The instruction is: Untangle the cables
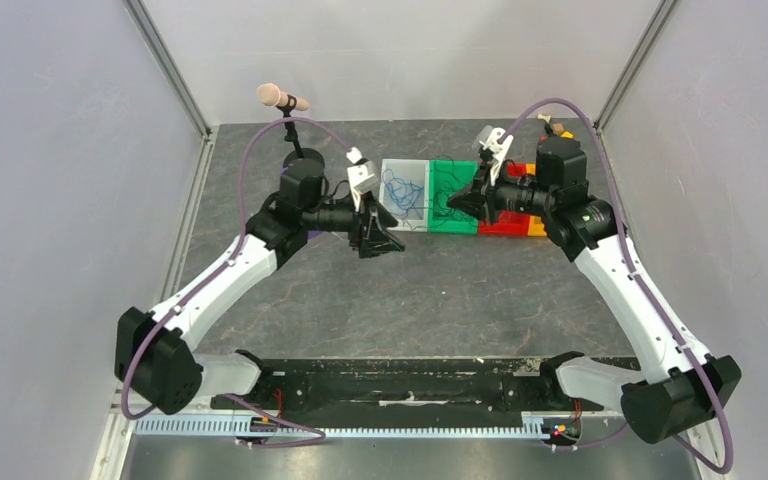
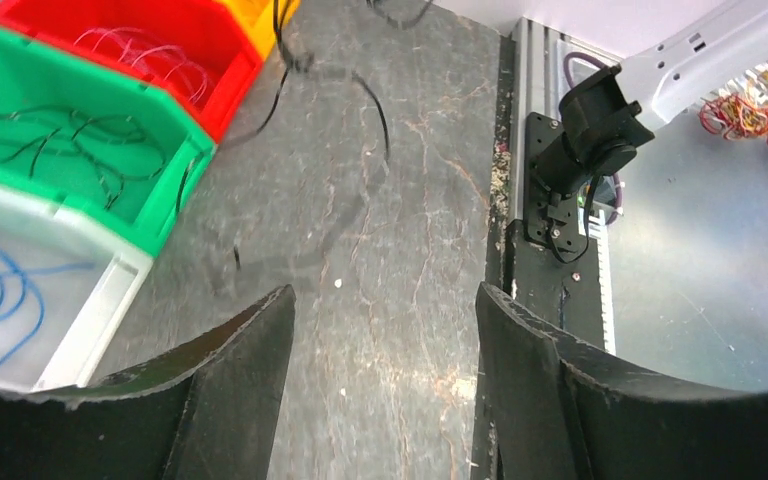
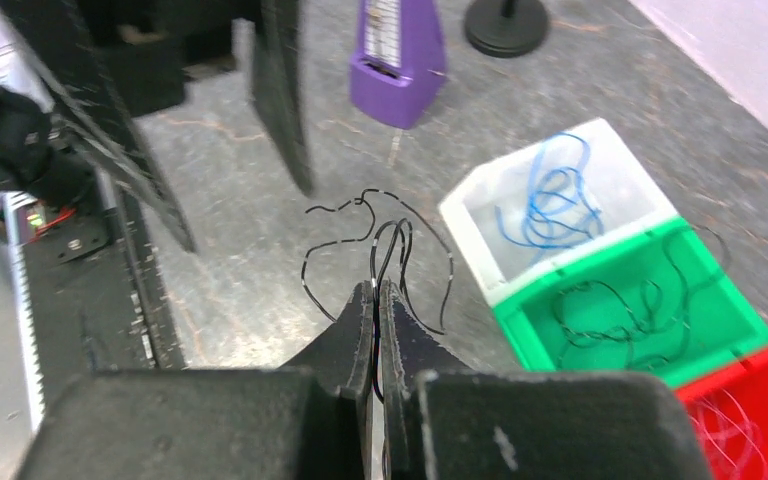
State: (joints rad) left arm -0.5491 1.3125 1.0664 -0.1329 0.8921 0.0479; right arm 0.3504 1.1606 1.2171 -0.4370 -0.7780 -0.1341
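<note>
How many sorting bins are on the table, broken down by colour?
white bin: 1
green bin: 1
red bin: 1
yellow-orange bin: 1
Total: 4

A matt, dark grey table (image 1: pixel 440 290) with a marbled, stone-like finish fills the centre of the overhead view. At upper left of the left wrist view, a green bin (image 2: pixel 175 170) and a red bin (image 2: pixel 232 95) are glossy moulded plastic; below them, a white bin (image 2: pixel 100 310) is cloudy, half-clear plastic. At the bottom of that view, the fingers (image 2: pixel 230 380) of the left gripper (image 2: pixel 385 295) are matt black, rough and chipped along their edges. In the right wrist view, a black cable (image 3: pixel 375 262) at centre and a blue cable (image 3: pixel 550 205) at right show thin, smooth sheathing. In the overhead view, the left arm (image 1: pixel 230 275) wears a smooth white plastic shell.
</note>
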